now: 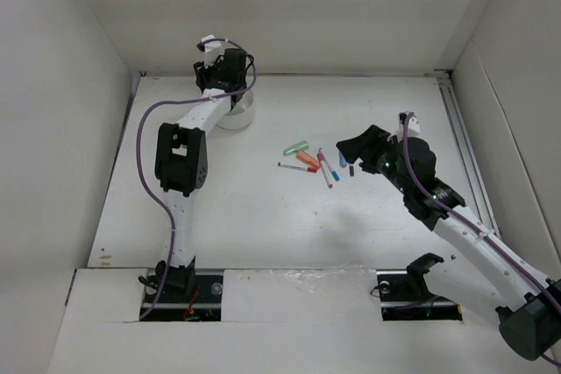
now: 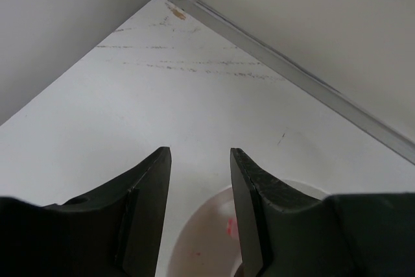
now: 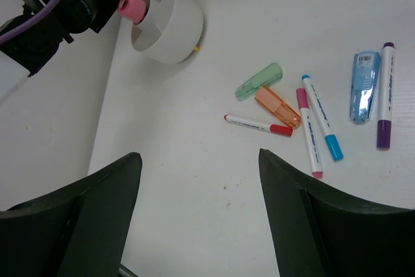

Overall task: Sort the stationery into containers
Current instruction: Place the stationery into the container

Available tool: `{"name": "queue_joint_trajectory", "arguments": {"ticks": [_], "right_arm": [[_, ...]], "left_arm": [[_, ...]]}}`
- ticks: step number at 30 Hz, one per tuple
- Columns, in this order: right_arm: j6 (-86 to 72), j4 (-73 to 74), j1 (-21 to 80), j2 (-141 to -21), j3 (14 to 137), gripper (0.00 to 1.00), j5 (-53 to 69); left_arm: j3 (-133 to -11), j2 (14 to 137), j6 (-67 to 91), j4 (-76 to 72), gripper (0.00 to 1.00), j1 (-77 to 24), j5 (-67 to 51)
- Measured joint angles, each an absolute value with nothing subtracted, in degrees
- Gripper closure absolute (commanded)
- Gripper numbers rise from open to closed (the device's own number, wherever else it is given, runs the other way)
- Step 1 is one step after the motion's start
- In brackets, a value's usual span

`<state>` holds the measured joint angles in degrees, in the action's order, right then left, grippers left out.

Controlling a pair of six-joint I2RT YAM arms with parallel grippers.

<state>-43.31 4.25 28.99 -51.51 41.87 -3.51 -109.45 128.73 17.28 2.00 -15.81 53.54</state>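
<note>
The white divided cup [image 1: 238, 115] stands at the far left of the table; it also shows in the right wrist view [image 3: 172, 27] with a pink-capped bottle [image 3: 133, 7] standing in one compartment. My left gripper [image 1: 230, 74] hangs open and empty right over the cup, whose rim [image 2: 194, 238] shows between its jaws [image 2: 200, 154]. Loose stationery lies mid-table: a green highlighter [image 3: 259, 81], an orange one [image 3: 277, 106], a red-capped pen [image 3: 258, 124], pink [image 3: 308, 133], blue [image 3: 322, 126] and purple [image 3: 385, 95] markers, and a blue tape dispenser [image 3: 364, 85]. My right gripper [image 1: 358, 148] [image 3: 199, 156] is open and empty just right of this cluster [image 1: 311, 162].
White walls enclose the table on the left, back and right. A metal rail [image 2: 292, 72] runs along the back edge behind the cup. A small yellow bit [image 3: 195, 48] lies beside the cup's base.
</note>
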Motion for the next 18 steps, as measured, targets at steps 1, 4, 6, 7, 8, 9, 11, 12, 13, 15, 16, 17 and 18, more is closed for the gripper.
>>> {"name": "queue_joint_trajectory", "arguments": {"ticks": [1, 4, 6, 7, 8, 9, 11, 12, 13, 15, 16, 17, 18], "right_arm": [[-43.31, 4.25, 28.99, -51.51, 41.87, 0.21, -3.51], [-43.31, 4.23, 28.99, -51.79, 41.89, 0.21, -3.53], [-43.29, 4.25, 28.99, -52.07, 41.89, 0.21, -3.60], [-43.31, 4.25, 28.99, -52.16, 41.89, 0.21, -3.60], [-43.31, 4.27, 29.02, -52.21, 41.89, 0.21, -3.62], [-43.31, 4.27, 28.99, -52.21, 41.89, 0.21, -3.66], [-43.31, 4.25, 29.21, -52.21, 41.89, 0.21, -3.70], [-43.31, 4.27, 29.36, -52.21, 41.89, 0.21, -3.77], [-43.31, 4.25, 29.43, -52.21, 41.91, 0.21, -3.79], [-43.29, 4.25, 29.58, -52.21, 41.91, 0.21, -4.05], [-43.31, 4.27, 29.63, -52.21, 41.91, 0.23, -4.10], [-43.29, 4.27, 29.63, -52.21, 41.91, 0.27, -4.10], [-43.27, 4.23, 29.67, -52.21, 41.91, 0.33, -4.21]], "left_arm": [[-109.01, 128.44, 17.43, 2.42, 0.61, -15.81, 53.34], [-108.20, 127.76, 18.04, 3.05, 0.61, -15.79, 52.58], [-107.15, 126.80, 18.55, 3.60, 0.63, -15.77, 51.81], [-106.72, 126.23, 18.83, 3.92, 0.65, -15.79, 51.33], [-106.21, 125.56, 19.09, 4.25, 0.65, -15.79, 50.74], [-105.56, 124.66, 19.53, 4.43, 0.66, -15.77, 50.04], [-103.63, 121.82, 20.56, 4.80, 0.66, -15.77, 48.01], [-102.00, 119.66, 21.02, 4.54, 0.66, -15.79, 46.54], [-100.09, 117.03, 21.56, 4.36, 0.68, -15.79, 44.88], [-96.14, 110.63, 22.72, 3.53, 0.68, -16.01, 41.23], [-93.93, 107.18, 23.33, 2.61, 0.68, -16.25, 39.90], [-91.98, 103.88, 23.79, 1.72, 0.68, -16.75, 38.92], [-89.78, 100.22, 24.38, 0.36, 0.66, -17.69, 38.11]]}}
